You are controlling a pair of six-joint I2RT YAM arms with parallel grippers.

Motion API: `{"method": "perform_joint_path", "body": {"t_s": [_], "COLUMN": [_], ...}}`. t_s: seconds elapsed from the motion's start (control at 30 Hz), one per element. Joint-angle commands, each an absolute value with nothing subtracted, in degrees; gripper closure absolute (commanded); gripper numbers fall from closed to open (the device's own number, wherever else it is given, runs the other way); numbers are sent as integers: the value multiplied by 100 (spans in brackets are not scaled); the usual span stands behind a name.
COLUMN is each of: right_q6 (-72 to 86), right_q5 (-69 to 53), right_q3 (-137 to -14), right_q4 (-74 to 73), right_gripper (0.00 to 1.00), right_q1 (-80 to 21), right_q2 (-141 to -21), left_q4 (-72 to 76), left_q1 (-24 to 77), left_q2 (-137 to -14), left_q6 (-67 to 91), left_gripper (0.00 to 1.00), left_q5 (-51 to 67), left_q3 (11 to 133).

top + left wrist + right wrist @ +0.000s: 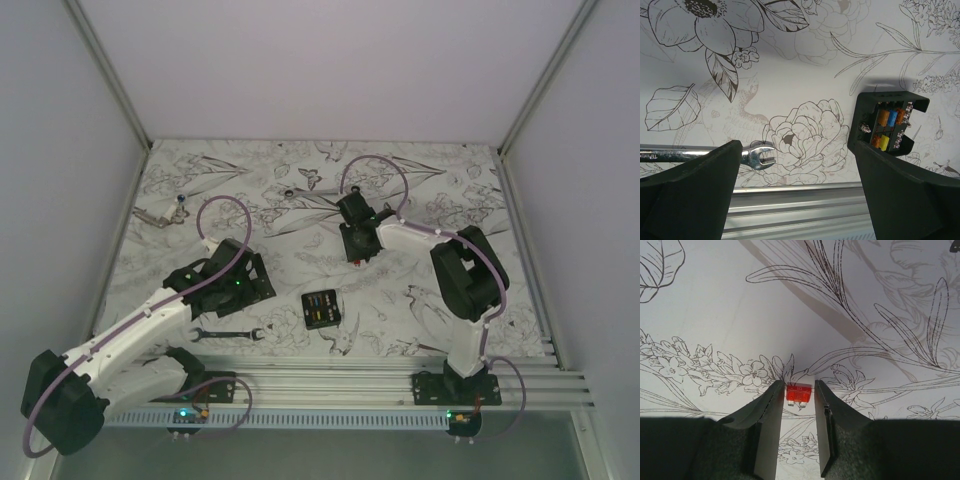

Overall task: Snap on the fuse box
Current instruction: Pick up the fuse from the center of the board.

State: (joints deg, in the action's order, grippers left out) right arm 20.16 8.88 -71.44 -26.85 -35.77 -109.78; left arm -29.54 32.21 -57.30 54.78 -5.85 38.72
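The fuse box (321,309) is a small black square box lying open on the flowered table, with orange, blue and yellow fuses inside. In the left wrist view it (890,127) sits just past my right fingertip. My left gripper (250,285) (796,150) is wide open and empty, low over the table to the left of the box. My right gripper (357,250) (799,385) is farther back. Its jaws stand narrowly open around a tiny loose red fuse (799,393) on the table, with a slim gap on the right side.
A black-and-silver wrench (228,333) (757,156) lies left of the fuse box near the front. Another tool (160,215) lies at the far left, and a long ring-ended wrench lies at the back. The aluminium rail (400,380) (800,200) runs along the near edge. White walls enclose the table.
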Motion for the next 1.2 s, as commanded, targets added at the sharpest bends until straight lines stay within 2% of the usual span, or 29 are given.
{"method": "perform_joint_path", "body": {"t_s": [0.0,0.4,0.53,1.17], "right_q6": [2061,2313,2422,2971], "right_q5": [1154,1271,1390,1421], "right_q3": [-7311,-7303,-7275,-7166], "right_q4": [-2927,-3080,-3083,-3240], "right_gripper": [65,68,63,64], "right_q1": [-3627,-3713,-3729,-3869], "right_q2": [-11117,-11106,-11025,-11053], "left_q4": [-3006,-2997,-2993,-2929], "left_q1": [3234,3234,3234,3234], "left_q2": [-5687,-5704,-5704,-5793], "left_q6": [5440,5449,5449,5432], "left_gripper": [1,1,1,1], "left_q5": [-603,-563,-560,-493], "left_q3": [3842,3856,3848,3907]}}
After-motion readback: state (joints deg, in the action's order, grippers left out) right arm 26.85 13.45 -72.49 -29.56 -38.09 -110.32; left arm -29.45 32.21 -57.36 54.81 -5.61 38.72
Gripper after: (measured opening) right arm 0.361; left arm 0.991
